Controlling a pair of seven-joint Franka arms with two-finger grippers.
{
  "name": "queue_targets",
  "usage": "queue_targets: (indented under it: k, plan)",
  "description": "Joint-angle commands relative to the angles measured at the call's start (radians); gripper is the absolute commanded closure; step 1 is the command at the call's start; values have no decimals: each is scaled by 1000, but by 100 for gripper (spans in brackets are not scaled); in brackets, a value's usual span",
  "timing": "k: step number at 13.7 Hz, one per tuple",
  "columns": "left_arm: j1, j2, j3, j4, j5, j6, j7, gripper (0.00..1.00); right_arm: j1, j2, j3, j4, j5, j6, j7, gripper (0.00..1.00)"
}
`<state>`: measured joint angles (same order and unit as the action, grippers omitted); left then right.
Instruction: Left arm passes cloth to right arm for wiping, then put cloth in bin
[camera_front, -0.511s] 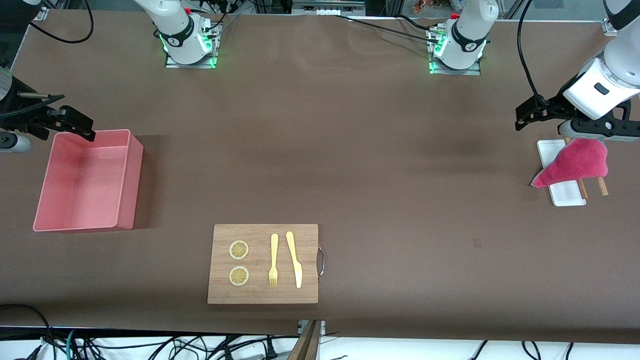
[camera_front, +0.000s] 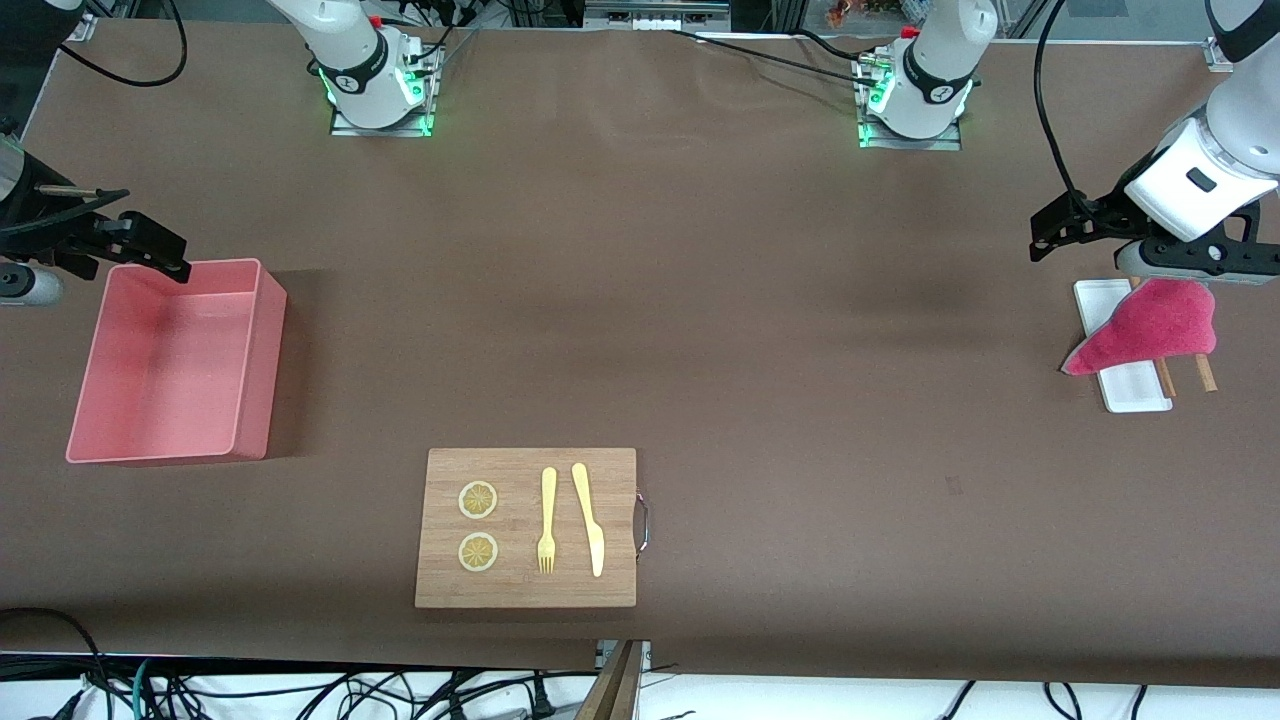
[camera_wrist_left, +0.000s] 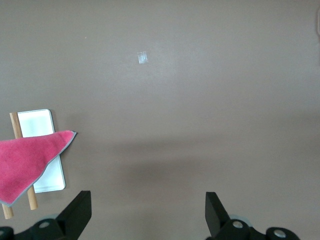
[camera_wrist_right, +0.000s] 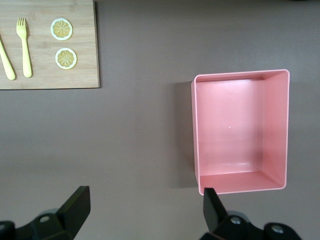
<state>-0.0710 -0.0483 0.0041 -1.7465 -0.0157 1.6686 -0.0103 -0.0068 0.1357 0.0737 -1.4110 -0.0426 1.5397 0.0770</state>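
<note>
The crimson-pink cloth (camera_front: 1150, 330) lies crumpled over a small white tray (camera_front: 1135, 397) at the left arm's end of the table. It also shows in the left wrist view (camera_wrist_left: 25, 160). My left gripper (camera_front: 1188, 262) hovers high up, just beyond the cloth's edge nearer the bases, open and empty, with its jaws wide apart over bare table (camera_wrist_left: 147, 220). The salmon-pink bin (camera_front: 255, 350) stands empty at the right arm's end; the right wrist view shows it too (camera_wrist_right: 240, 182). My right gripper (camera_front: 110, 250) waits over the bin's corner nearest the bases, open and empty (camera_wrist_right: 145, 215).
Two brown chopsticks (camera_front: 1207, 375) stick out from under the cloth beside the tray. A wooden cutting board (camera_front: 525, 590) with two lemon slices (camera_front: 478, 499), a yellow fork (camera_front: 547, 520) and a yellow knife (camera_front: 590, 520) lies nearer the front camera, mid-table.
My left hand has not moved. The cloth, the bin and the right arm have not moved.
</note>
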Motion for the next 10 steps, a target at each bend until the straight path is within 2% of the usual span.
queue_targets:
  k: [1, 10]
  plan:
    - [-12, 19, 8, 38, 10, -32, -10, 0, -6, 1, 3, 9, -7, 0, -8, 0]
    - [-10, 24, 7, 39, 10, -33, 0, 0, -4, 1, 3, 9, -7, 0, -20, 0]
